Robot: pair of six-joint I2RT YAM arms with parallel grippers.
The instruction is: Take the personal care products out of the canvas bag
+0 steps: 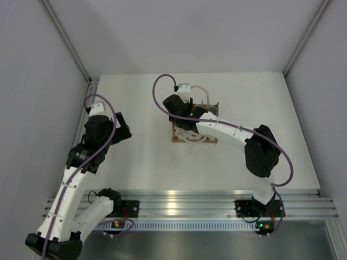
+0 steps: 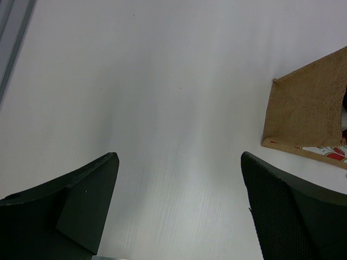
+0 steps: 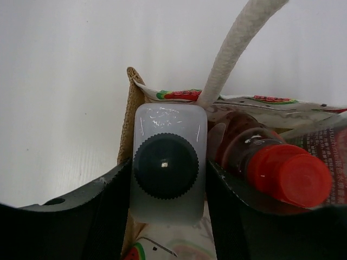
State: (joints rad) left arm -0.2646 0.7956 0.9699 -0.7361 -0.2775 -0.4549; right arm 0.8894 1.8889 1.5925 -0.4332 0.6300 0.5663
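The canvas bag [image 1: 180, 138] stands in the middle of the table, its tan side also in the left wrist view [image 2: 306, 111]. My right gripper [image 1: 188, 120] reaches down into it. In the right wrist view my right gripper [image 3: 169, 187] is shut on the white bottle [image 3: 169, 116], one finger on each side below its dark grey cap [image 3: 166, 165]. The red nozzle-topped bottle [image 3: 287, 173] stands just right of it inside the bag [image 3: 129, 124]. A cream rope handle [image 3: 233, 49] rises behind. The cream bottle and beige pouch are hidden. My left gripper [image 2: 179, 200] is open and empty over bare table, left of the bag.
The white table [image 1: 135, 103] is enclosed by grey walls at the back and sides. An aluminium rail [image 1: 184, 203] runs along the near edge. My left arm [image 1: 103, 130] stands near the left edge.
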